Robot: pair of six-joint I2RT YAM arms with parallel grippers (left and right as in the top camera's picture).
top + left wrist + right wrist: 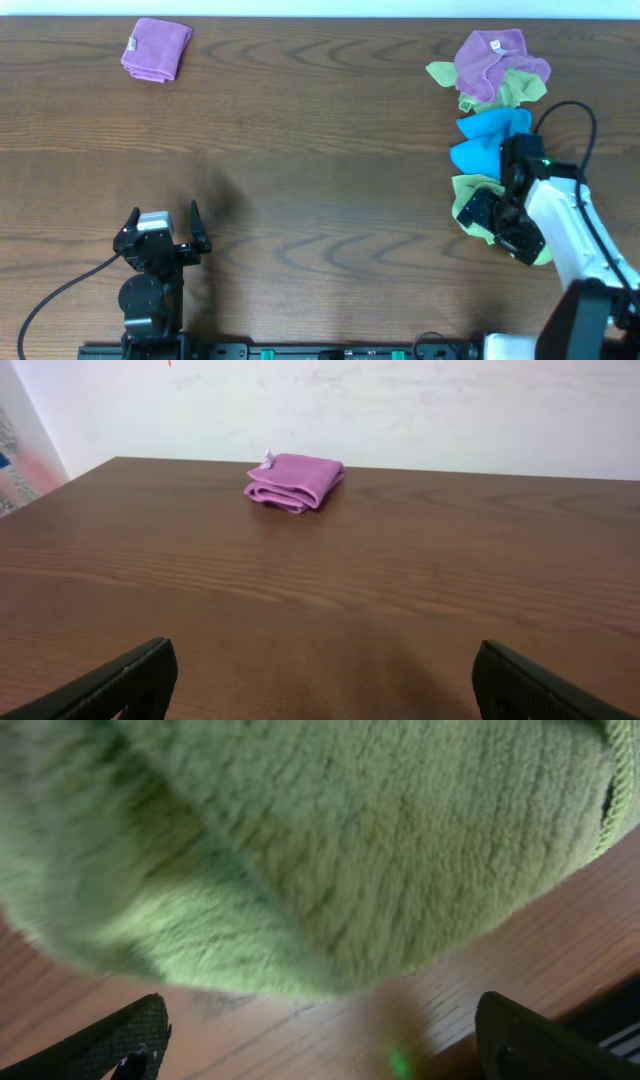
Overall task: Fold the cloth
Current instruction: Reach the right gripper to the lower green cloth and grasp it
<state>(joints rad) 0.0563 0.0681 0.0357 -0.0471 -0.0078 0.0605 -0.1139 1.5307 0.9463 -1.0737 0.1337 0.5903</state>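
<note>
While your right tool (320,1025) hangs with its jaws spread wide just over the green cloth (466,187), which lies crumpled on the right of the tabletop (320,170), a blue cloth (488,138) lies against its far side, with a pale green cloth (512,90) and a purple cloth (488,55) beyond. You cannot read a long axis from the green cloth, bunched and half hidden under the arm (570,225). Your left tool (164,212), also spread wide and empty, faces a folded purple cloth (157,49) in the far left corner, well apart.
</note>
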